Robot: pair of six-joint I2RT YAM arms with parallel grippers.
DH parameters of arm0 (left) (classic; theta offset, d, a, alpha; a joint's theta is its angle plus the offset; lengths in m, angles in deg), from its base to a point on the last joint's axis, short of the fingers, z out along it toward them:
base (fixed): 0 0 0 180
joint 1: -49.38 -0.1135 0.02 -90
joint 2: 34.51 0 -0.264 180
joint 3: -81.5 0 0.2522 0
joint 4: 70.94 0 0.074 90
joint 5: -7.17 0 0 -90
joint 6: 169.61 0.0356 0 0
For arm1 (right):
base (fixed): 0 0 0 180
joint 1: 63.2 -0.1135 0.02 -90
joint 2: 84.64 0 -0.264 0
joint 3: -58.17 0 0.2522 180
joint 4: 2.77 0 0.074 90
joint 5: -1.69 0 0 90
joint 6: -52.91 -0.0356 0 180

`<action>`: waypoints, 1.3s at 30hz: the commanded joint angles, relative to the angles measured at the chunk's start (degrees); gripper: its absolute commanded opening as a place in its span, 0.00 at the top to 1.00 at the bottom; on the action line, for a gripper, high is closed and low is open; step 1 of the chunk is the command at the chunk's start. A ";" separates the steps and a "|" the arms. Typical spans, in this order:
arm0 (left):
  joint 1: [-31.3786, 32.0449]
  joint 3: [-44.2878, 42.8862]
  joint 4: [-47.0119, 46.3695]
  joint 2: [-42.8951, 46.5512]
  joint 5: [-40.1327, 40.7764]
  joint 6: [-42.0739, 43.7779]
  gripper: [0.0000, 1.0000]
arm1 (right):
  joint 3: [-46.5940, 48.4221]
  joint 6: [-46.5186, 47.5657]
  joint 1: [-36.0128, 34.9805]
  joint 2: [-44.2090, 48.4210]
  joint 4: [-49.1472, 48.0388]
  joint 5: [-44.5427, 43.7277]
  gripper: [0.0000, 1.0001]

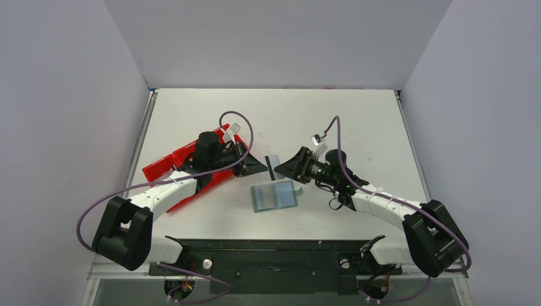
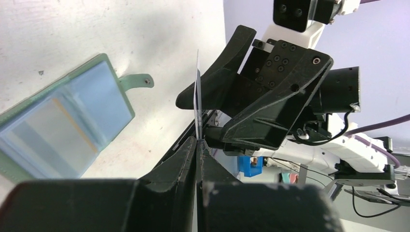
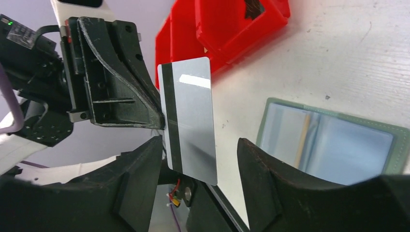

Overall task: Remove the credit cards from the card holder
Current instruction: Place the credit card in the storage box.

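Beside the red tray (image 1: 159,171), the left gripper (image 2: 198,145) clenches a silver card (image 3: 191,121) by one edge, upright, likely for a handover. The right gripper (image 3: 198,141) has its jaws released either side of it; the card holder (image 1: 275,195) lies open on the table (image 1: 357,121) nearby.

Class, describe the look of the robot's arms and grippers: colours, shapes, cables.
The left arm and right arm have white shells with black joints. The left gripper and right gripper are matt black, each with two broad curved fingers. A purple cable loops along each arm.
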 commanded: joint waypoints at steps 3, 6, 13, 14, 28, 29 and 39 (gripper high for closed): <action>-0.43 -0.17 -7.39 0.19 -2.71 -2.31 1.00 | -0.78 -3.05 0.54 2.35 -7.70 1.65 0.54; -0.43 -0.03 -8.01 -0.15 -2.97 -2.77 1.00 | -0.77 -3.51 0.64 2.33 -8.22 1.93 0.68; -0.43 -0.23 -7.81 -0.32 -3.29 -2.85 1.00 | -0.77 -5.22 0.67 1.67 -9.90 2.86 1.00; -0.43 -0.28 -7.85 -0.36 -3.33 -2.87 0.93 | -0.86 -5.44 0.67 1.52 -10.55 3.02 1.00; -0.42 -0.02 -12.57 -2.44 -4.36 -6.23 0.66 | -2.42 -12.22 0.65 -1.61 -21.49 6.42 1.00; -0.43 0.01 -13.15 -2.73 -4.37 -6.56 0.66 | -2.70 -12.76 0.67 -1.93 -22.46 6.61 1.00; -0.34 0.58 -16.78 -3.48 -4.86 -8.98 0.95 | -3.50 -15.79 0.36 -4.64 -27.40 7.08 1.00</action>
